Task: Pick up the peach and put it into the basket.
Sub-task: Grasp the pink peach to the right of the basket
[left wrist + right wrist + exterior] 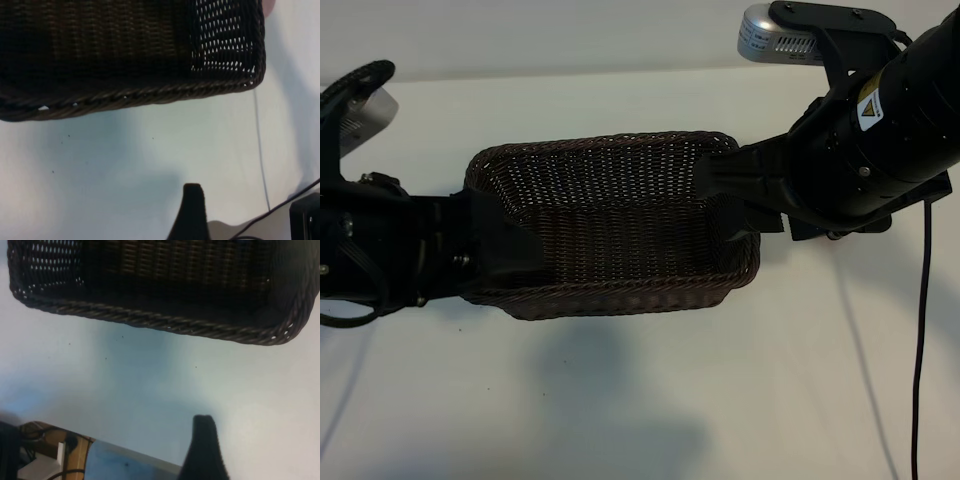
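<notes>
The dark brown woven basket point(610, 225) lies in the middle of the white table, and nothing shows inside it. My left gripper point(505, 245) hangs over its left end. My right gripper point(722, 185) hangs over its right end. Both stand open and hold nothing. The left wrist view shows one dark finger point(192, 210) over bare table, apart from the basket point(125, 55). A pale pink sliver, seemingly the peach point(270, 6), shows past the basket's corner. The right wrist view shows one finger point(205, 450) short of the basket point(165, 285). The exterior view hides the peach.
A black cable point(923, 300) hangs down at the right side of the table. A thin cable point(261, 150) and a dark box point(306, 220) lie near the table's edge. Past that edge stands a wooden frame point(75, 460).
</notes>
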Robot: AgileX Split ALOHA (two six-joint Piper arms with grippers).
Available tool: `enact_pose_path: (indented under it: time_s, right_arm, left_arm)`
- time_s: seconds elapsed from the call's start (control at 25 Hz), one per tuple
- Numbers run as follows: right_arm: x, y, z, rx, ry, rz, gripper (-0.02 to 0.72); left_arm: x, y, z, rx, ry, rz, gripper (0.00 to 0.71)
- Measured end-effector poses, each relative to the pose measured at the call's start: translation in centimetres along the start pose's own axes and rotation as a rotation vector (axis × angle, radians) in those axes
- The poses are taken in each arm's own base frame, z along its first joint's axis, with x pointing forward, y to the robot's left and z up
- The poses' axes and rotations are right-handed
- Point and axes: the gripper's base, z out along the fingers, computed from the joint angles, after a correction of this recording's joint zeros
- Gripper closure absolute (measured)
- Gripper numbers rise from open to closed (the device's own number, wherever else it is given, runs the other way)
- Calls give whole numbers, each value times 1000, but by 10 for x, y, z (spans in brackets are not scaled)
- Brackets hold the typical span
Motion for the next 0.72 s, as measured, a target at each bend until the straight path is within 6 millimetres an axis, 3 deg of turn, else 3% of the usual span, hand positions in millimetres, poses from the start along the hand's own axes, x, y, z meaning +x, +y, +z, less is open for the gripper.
enact_pose_path:
  time_s: [0.28,0.72]
  right_arm:
    - [0,0,0,0,0,0,170]
    - [0,0,0,0,0,0,170]
  left_arm:
    - [4,-1,0,-3,25,4,137]
    - [16,-1,-19,6,17,12,138]
